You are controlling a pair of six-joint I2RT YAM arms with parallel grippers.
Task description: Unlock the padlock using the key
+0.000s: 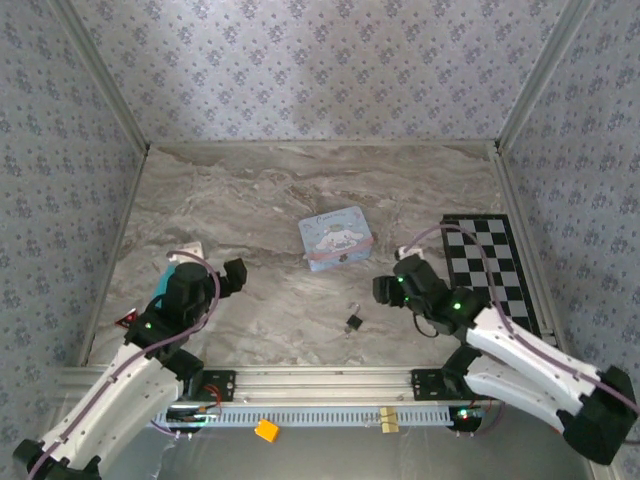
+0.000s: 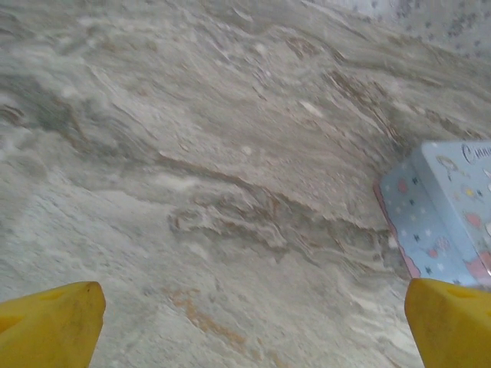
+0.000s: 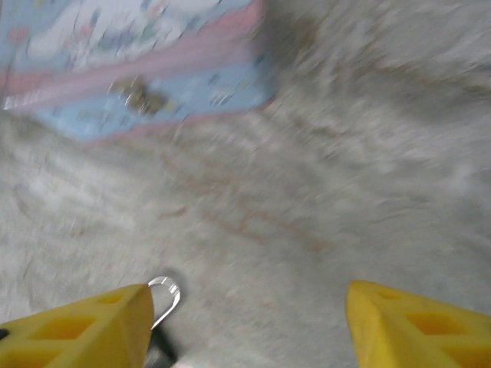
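Two grippers are parted wide over the marbled grey tabletop [image 1: 250,200], and neither has hold of anything. The left gripper [image 2: 249,330] shows its yellow fingertips [image 2: 50,326] at the bottom corners of its wrist view, with bare tabletop between them and a corner of the light-blue cartoon-printed case [image 2: 445,211] off to the right. The padlock [image 1: 354,321] lies loose near the front of the table, between the two arms, closer to the right gripper [image 1: 385,290] and well apart from the case. In the blurred right wrist view, its pale shackle loop sits just beside the inner edge of the finger on the left, the black body largely cut off at the bottom edge. A black-and-white checkerboard [image 1: 490,262] lies along the table's right side.
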